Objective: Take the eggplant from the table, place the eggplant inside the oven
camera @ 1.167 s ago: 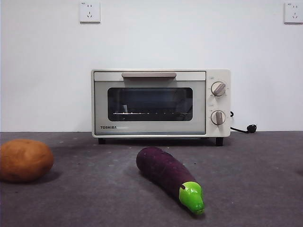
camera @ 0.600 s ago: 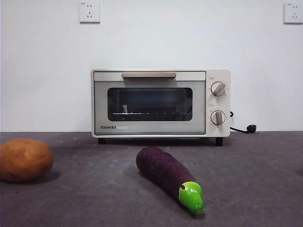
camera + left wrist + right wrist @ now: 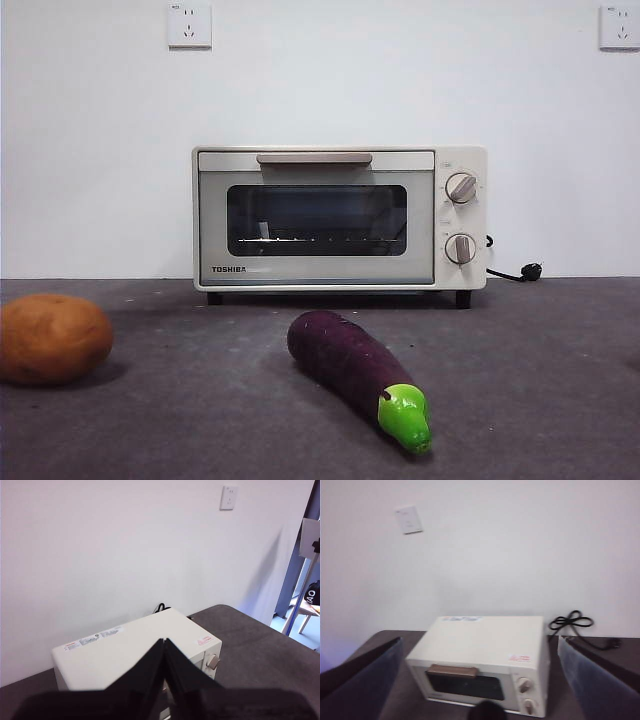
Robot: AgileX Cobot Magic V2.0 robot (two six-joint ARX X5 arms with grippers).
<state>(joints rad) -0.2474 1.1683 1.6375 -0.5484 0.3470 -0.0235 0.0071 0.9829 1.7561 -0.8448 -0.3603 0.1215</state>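
Over on the left of the front view, a rounded brown potato is sitting on the table, well apart from everything else and not blocking anything. Moving across, the eggplant is lying on the table in front of the oven, near the middle and apart from it, with open felt between the two. Its long axis is running diagonally: the dark purple end is pointing back toward the oven door, and the bright green stem cap is pointing forward and to the right, toward the camera. The oven is standing against the white wall with its glass door closed, the beige handle along the top and two knobs stacked at the right. A black power cord is trailing out behind its right side. Two wall sockets are showing high on the wall. No arm is appearing in the front view. The left gripper is hanging high above the oven's top, its jaws pressed together with nothing between them. The right gripper is also hovering high and looking down on the oven, its jaws spread wide apart and empty.
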